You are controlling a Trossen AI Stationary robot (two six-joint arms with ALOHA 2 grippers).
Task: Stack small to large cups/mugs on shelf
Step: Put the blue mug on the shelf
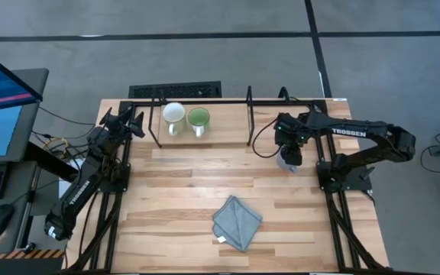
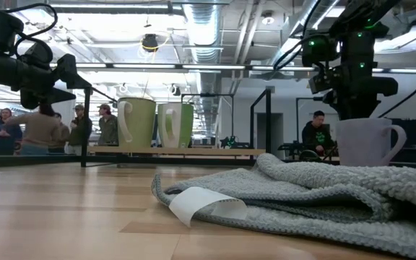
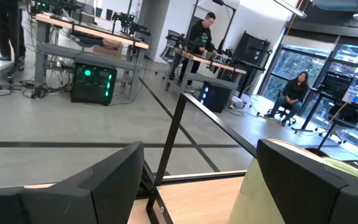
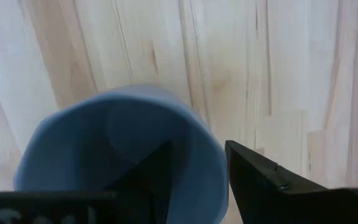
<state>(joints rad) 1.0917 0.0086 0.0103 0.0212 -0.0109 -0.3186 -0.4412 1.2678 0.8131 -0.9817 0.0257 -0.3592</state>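
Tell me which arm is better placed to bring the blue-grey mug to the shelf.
The right arm. Its gripper is already at the blue-grey handled mug, one finger inside and one outside the rim. The left gripper waits open at the low wooden shelf's left end, far from that mug.

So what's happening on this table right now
The right claw is at the blue-grey ceramic mug on the wooden tabletop, one finger inside the rim and one outside it. The white handled mug and the green-inside mug already stand side by side on the low black-framed wooden shelf. The left claw waits open near the shelf's left end. A folded grey cloth lies in front.
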